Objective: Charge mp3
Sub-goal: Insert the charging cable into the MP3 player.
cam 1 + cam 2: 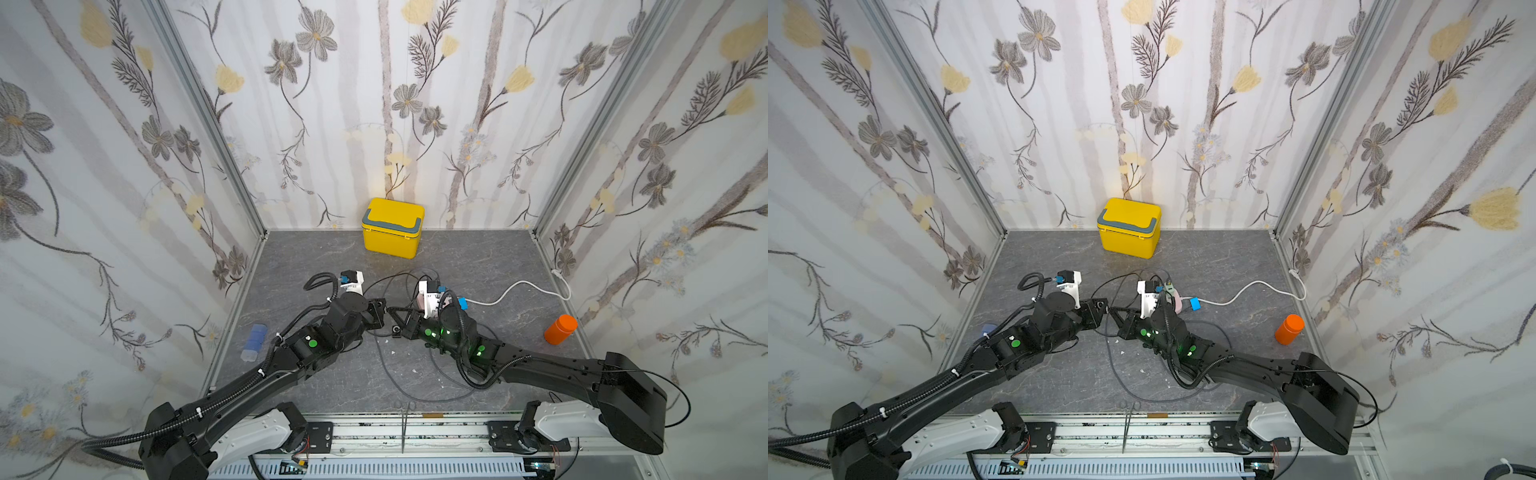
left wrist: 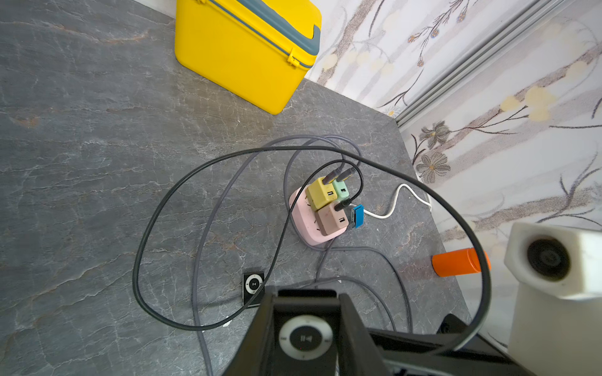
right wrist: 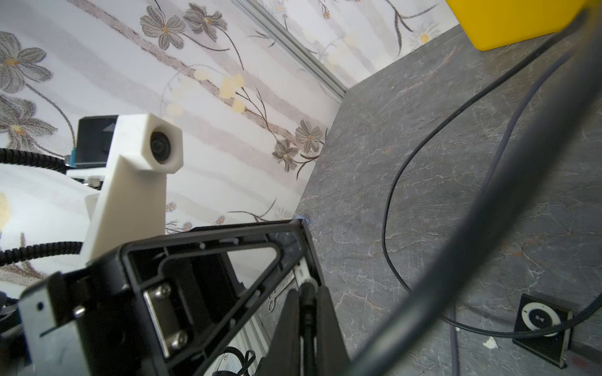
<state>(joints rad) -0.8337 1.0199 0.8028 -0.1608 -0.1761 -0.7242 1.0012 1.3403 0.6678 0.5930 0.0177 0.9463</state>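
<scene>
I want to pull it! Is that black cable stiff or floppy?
Probably floppy: the black cable sprawls in loose loops across the table. It looks thin, so likely light. Pulled, it might drag the pink power strip it seems plugged into.

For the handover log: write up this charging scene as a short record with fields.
left gripper: shut on black square mp3 player with silver control wheel
right gripper: shut on black cable plug
plug seated in player: cannot tell
second black mp3 player: flat on grey stone-pattern table
power: pink plastic power strip carrying yellow, green and brown charger cubes
other items: yellow lidded plastic box, orange plastic bottle
</scene>
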